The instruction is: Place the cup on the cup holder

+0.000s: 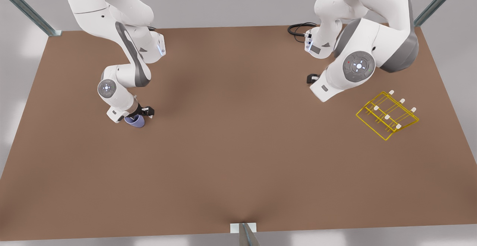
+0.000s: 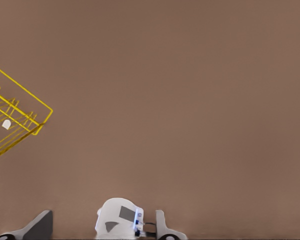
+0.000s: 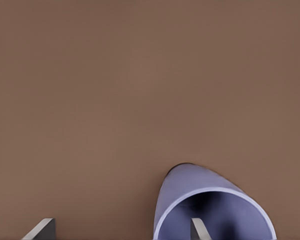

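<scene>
The right end effector (image 1: 139,114) sat low over the counter (image 1: 238,156) at the front view's left, one finger (image 3: 199,229) inside the cup's mouth and the other (image 3: 40,229) outside, spread wide and not yet clenched on the wall. The cup (image 1: 135,120) stood upright on the counter, its rim toward the wrist, which likely explains the rim approach. The left end effector (image 1: 312,78) waited, fingers apart, near the cup holder (image 1: 387,114), well apart from the cup.
</scene>
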`<action>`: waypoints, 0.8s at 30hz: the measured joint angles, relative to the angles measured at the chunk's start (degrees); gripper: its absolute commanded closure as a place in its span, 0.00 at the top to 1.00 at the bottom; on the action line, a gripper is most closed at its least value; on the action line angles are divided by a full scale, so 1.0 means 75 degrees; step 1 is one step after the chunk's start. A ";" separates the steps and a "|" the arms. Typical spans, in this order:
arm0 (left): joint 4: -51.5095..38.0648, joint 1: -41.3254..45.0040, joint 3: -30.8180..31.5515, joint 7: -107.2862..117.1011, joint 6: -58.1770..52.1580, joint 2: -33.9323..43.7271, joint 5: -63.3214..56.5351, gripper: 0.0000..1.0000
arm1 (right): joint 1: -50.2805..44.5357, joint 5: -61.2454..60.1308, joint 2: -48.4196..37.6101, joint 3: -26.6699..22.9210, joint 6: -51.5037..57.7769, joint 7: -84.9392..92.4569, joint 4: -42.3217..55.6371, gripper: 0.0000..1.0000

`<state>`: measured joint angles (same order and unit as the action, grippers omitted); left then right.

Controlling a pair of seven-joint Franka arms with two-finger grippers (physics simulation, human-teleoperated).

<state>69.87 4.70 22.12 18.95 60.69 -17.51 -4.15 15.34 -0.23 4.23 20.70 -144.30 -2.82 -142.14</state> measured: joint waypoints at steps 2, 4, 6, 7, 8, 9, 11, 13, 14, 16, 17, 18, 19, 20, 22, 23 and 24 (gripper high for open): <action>0.0011 -0.0020 -0.0003 0.0003 -0.0258 -0.0006 0.0024 1.00 | -0.0004 0.0017 0.0016 0.0000 -0.0035 -0.0001 0.0000 1.00; 0.0011 0.0002 -0.0003 0.0008 -0.0445 -0.0006 0.0039 1.00 | -0.0011 0.0034 0.0057 0.0001 -0.0063 -0.0003 0.0000 1.00; 0.0008 0.0020 0.0002 0.0012 -0.0579 -0.0006 0.0046 1.00 | -0.0015 0.0046 0.0113 0.0001 -0.0094 -0.0004 0.0000 1.00; 0.0006 0.0025 0.0005 0.0014 -0.0631 -0.0006 0.0050 1.00 | -0.0013 0.0058 0.0128 0.0001 -0.0116 -0.0005 0.0000 1.00; 0.0009 0.0033 0.0009 0.0017 -0.0676 -0.0006 0.0054 1.00 | -0.0008 0.0068 0.0140 0.0001 -0.0135 -0.0005 0.0000 1.00; 0.0012 0.0040 0.0015 0.0024 -0.0715 -0.0006 0.0056 1.00 | -0.0004 0.0076 0.0148 0.0001 -0.0151 -0.0006 0.0000 1.00; 0.0005 0.0056 0.0019 0.0036 -0.0773 -0.0008 0.0055 1.00 | 0.0005 0.0090 0.0203 0.0002 -0.0181 -0.0007 0.0000 1.00; 0.0010 0.0066 0.0043 0.0051 -0.0815 -0.0010 0.0056 1.00 | 0.0065 0.0159 0.0301 0.0002 -0.0226 -0.0009 -0.0003 1.00; -0.0002 0.0094 0.0072 0.0072 -0.0834 -0.0005 0.0063 1.00 | 0.0133 0.0205 0.0343 0.0003 -0.0251 -0.0010 -0.0020 1.00; 0.0009 0.0144 0.0129 0.0114 -0.0863 -0.0004 0.0088 1.00 | 0.0254 0.0284 0.0432 0.0002 -0.0334 -0.0011 -0.0085 1.00; 0.0024 0.0150 0.0142 0.0134 -0.0874 -0.0005 0.0097 1.00 | 0.0274 0.0311 0.0487 0.0002 -0.0381 -0.0012 -0.0117 1.00; 0.0037 0.0156 0.0152 0.0154 -0.0885 -0.0006 0.0106 1.00 | 0.0273 0.0339 0.0532 0.0002 -0.0436 -0.0012 -0.0142 1.00; 0.0043 0.0153 0.0156 0.0173 -0.0897 -0.0006 0.0110 1.00 | 0.0264 0.0361 0.0581 0.0003 -0.0488 -0.0013 -0.0154 1.00; 0.0047 0.0141 0.0158 0.0191 -0.0907 -0.0001 0.0113 1.00 | 0.0260 0.0379 0.0626 0.0003 -0.0544 -0.0013 -0.0164 1.00; 0.0058 0.0127 0.0152 0.0223 -0.0926 0.0003 0.0117 1.00 | 0.0269 0.0404 0.0668 0.0003 -0.0633 -0.0011 -0.0192 0.53; 0.0066 0.0138 0.0151 0.0238 -0.0933 0.0004 0.0117 1.00 | 0.0305 0.0414 0.0663 0.0003 -0.0668 -0.0011 -0.0213 0.30; 0.0069 0.0144 0.0152 0.0253 -0.0939 0.0005 0.0115 1.00 | 0.0374 0.0433 0.0646 0.0004 -0.0694 -0.0010 -0.0229 0.21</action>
<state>70.39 5.78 23.26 20.85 53.65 -17.48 -3.29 18.14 3.02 9.08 20.73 -149.50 -2.90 -143.86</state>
